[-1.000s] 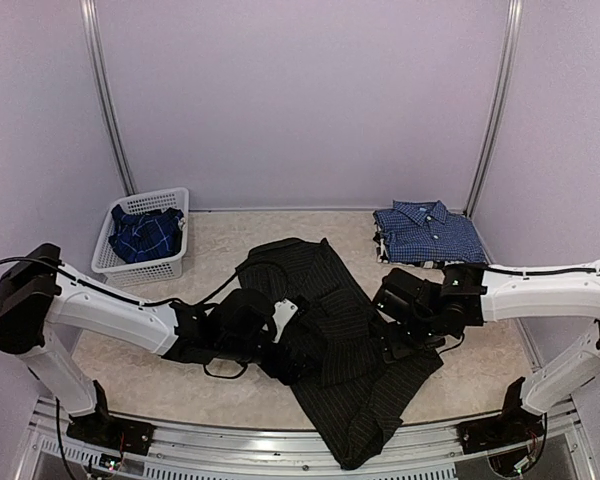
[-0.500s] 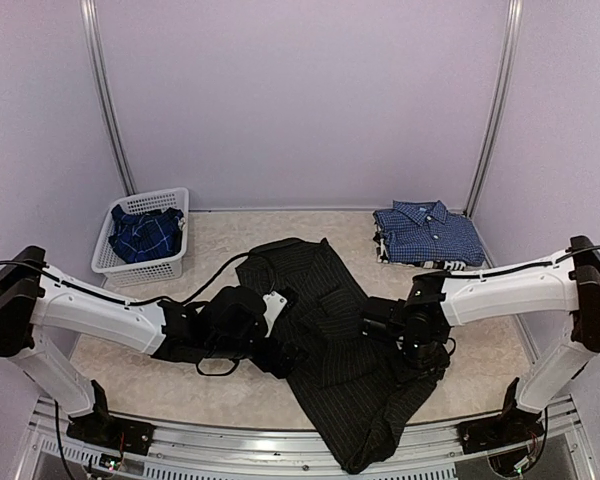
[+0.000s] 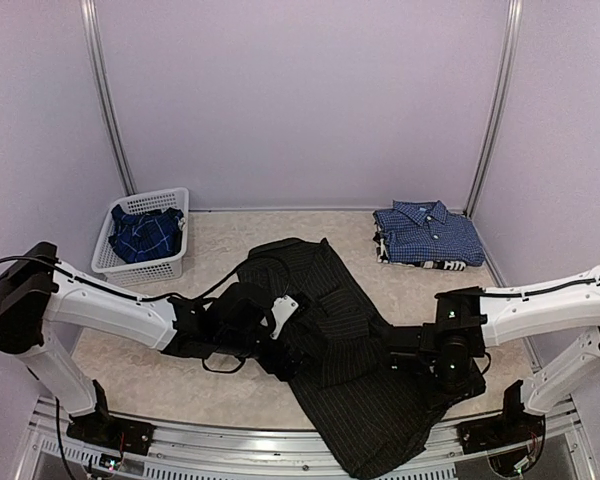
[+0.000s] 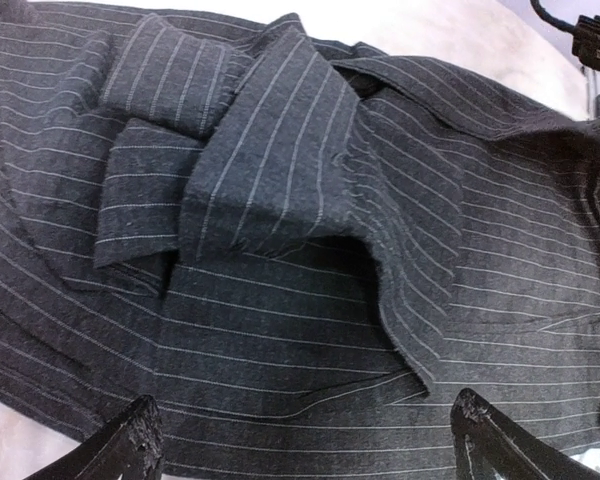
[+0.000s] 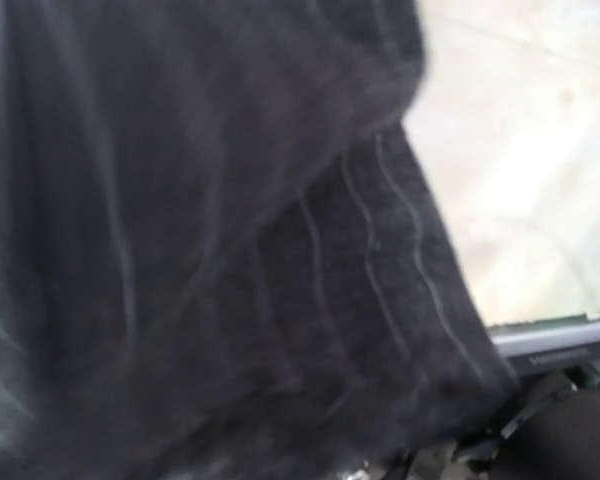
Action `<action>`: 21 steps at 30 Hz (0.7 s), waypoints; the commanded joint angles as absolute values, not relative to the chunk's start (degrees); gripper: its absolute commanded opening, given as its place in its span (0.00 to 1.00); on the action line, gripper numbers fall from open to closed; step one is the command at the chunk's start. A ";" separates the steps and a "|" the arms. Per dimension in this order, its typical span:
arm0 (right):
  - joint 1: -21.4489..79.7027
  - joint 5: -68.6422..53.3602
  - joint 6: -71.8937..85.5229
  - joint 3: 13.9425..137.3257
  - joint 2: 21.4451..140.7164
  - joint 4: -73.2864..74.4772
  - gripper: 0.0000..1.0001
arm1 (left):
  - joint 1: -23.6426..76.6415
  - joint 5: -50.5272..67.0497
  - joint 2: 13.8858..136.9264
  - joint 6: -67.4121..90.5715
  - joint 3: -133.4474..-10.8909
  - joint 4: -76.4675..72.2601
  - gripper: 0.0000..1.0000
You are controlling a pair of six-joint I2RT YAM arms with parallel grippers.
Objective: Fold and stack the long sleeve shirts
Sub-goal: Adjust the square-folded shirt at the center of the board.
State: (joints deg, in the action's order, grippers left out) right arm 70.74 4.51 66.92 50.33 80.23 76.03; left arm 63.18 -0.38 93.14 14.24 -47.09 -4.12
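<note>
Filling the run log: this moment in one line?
left gripper open over black pinstriped shirt | right gripper against it, grip unclear | checked shirt folded far right | plaid shirt in basket

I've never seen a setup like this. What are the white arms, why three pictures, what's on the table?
These are two robot arms, each ending in a two-finger gripper. The wide picture comes from a fixed camera above and behind them; the other two come from cameras on their wrists. A black pinstriped shirt lies rumpled in the middle. A blue-checked shirt sits folded at the far right; a darker plaid shirt lies in a white basket at the far left. The left gripper is open over the black shirt. The right gripper is at that shirt's edge, but its view is blurred, so any grip is unclear.
</note>
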 commanded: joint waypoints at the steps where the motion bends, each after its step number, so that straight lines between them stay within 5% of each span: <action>1: 71.90 9.09 71.74 56.02 77.24 78.46 0.67 | 61.11 11.13 95.50 15.07 -48.71 -8.26 0.94; 14: 66.79 16.91 61.46 57.49 69.93 63.44 0.70 | 56.40 16.53 103.13 25.95 -56.33 -11.52 0.87; 21: 65.33 16.34 58.52 55.89 70.22 61.60 0.70 | 55.55 15.66 110.39 29.49 -62.45 -9.20 0.73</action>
State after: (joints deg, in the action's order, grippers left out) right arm 66.17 15.33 61.06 56.90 70.65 63.33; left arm 56.16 16.29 107.31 26.76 -59.81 -10.61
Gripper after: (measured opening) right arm 0.697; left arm 0.748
